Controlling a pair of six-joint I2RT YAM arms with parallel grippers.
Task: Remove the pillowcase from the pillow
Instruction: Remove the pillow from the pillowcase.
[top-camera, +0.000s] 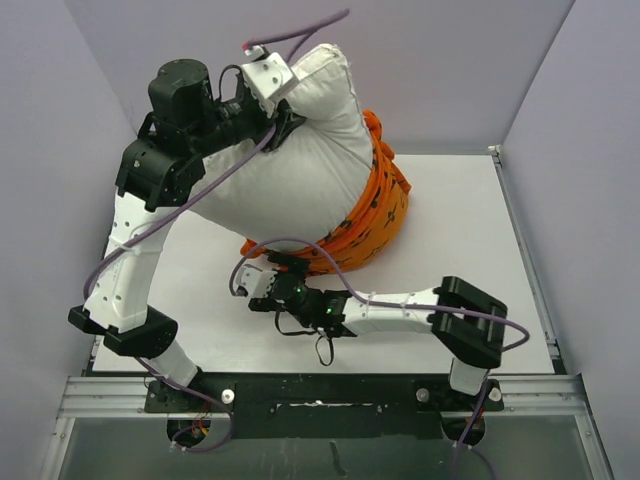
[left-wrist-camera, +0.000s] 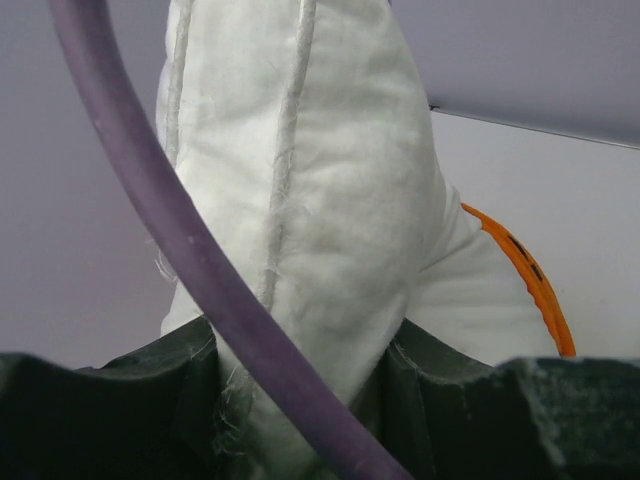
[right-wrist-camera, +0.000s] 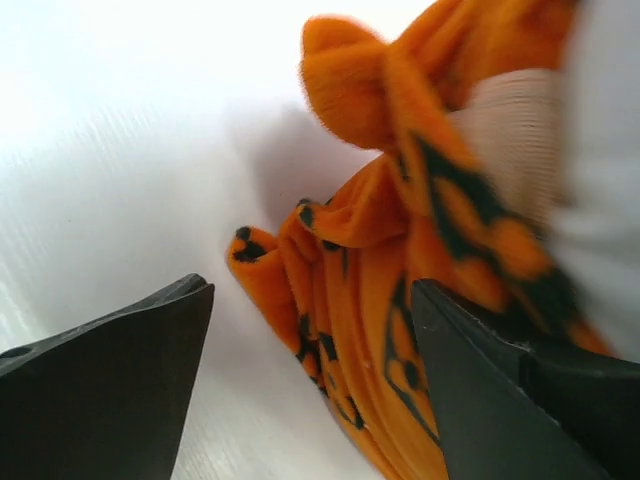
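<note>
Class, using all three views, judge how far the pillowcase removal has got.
Done: most of the pillow is bare; the pillowcase is bunched around its lower end. In hand: the left gripper pinches the raised pillow's top edge, the right gripper is open beside the bunched fabric. Left: the cover has yet to clear that last end.

In the top view, the lower end of the pillow (top-camera: 300, 160) is hidden inside the bunched pillowcase (top-camera: 378, 210), and 1 finger of the left gripper (top-camera: 283, 118) is concealed behind the pillow's upper corner. In the left wrist view, the pillow's top is cut off by the upper edge, and part of its seam is masked by a blurred purple cable (left-wrist-camera: 190, 260). In the right wrist view, the pillowcase is blurred and cut off at the top and right edges; the 2 fingers of the right gripper (right-wrist-camera: 310, 295) are cut off by the lower edge.
</note>
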